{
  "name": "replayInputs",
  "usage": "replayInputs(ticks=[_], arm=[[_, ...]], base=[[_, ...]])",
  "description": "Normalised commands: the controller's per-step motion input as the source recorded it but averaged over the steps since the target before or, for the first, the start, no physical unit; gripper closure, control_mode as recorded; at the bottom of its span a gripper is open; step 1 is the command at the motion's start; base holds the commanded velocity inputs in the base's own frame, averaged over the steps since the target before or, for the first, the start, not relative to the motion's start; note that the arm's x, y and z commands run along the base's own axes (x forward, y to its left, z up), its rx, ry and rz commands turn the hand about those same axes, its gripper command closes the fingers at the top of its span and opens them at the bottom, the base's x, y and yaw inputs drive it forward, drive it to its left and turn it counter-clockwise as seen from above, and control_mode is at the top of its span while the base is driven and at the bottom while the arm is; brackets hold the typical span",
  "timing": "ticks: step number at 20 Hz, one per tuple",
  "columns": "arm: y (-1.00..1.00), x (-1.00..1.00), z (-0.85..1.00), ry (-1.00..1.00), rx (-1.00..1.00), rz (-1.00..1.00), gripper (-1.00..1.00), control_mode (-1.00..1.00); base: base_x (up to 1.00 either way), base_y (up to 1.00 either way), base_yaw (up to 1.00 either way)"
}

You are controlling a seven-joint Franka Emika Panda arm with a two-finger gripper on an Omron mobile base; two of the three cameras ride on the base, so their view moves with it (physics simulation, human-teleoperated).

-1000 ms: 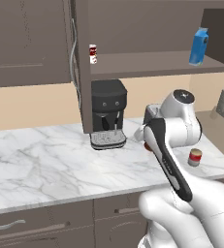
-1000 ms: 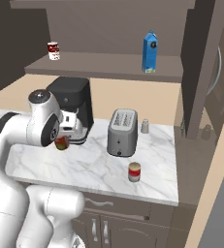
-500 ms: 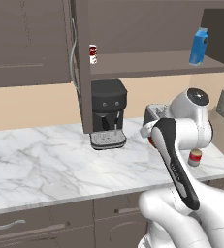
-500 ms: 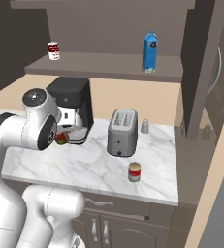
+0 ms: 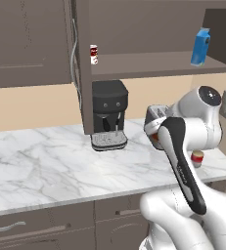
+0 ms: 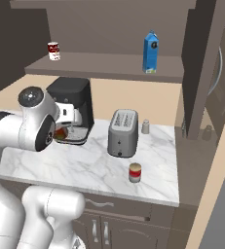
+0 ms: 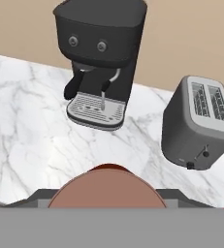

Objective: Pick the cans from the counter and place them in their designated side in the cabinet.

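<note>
Right now the pincer (image 6: 61,134) is up in the air over the counter (image 6: 84,168), and it is pinching the dark red-brown can (image 6: 60,134). In the right base view the can sits tucked against the white arm, with a bit of green on it. In the hand view the can's round brown top (image 7: 107,190) sits at the bottom, right at the pincer, with the two dark finger tips mostly hidden at its sides.

Just past the pincer stands the black coffee machine (image 7: 101,58) with its grey drip tray. The grey toaster (image 7: 202,123) stands on the counter near the pincer, beside the coffee machine.

The other can (image 6: 135,172), red on top and pale below, stands upright on the counter, well apart from the pincer, in front of the toaster and near the counter's front edge. In the left base view it peeks out beside the arm (image 5: 197,158).

High above the pincer is the cabinet shelf (image 6: 109,65). A white can with red marks (image 6: 53,50) stands at one end of it. A blue carton (image 6: 151,52) stands farther along.
</note>
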Motion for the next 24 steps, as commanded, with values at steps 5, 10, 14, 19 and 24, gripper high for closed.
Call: replayInputs(ticks=[5,10,14,19,24], arm=[[-0.01,-0.06,0.32,-0.02,0.0,0.03,1.0,-1.0],[-0.01,-0.11,0.3,-0.04,0.0,0.03,1.0,-1.0],[0.0,-0.07,0.27,-0.08,0.0,0.02,1.0,-1.0],[0.0,-0.02,0.25,-0.1,0.0,0.02,1.0,-1.0],[0.0,0.0,0.24,-0.11,0.0,0.01,1.0,-1.0]], base=[[0.0,0.0,0.0],[0.0,0.0,0.0],[0.0,0.0,0.0],[0.0,0.0,0.0],[0.0,0.0,0.0]])
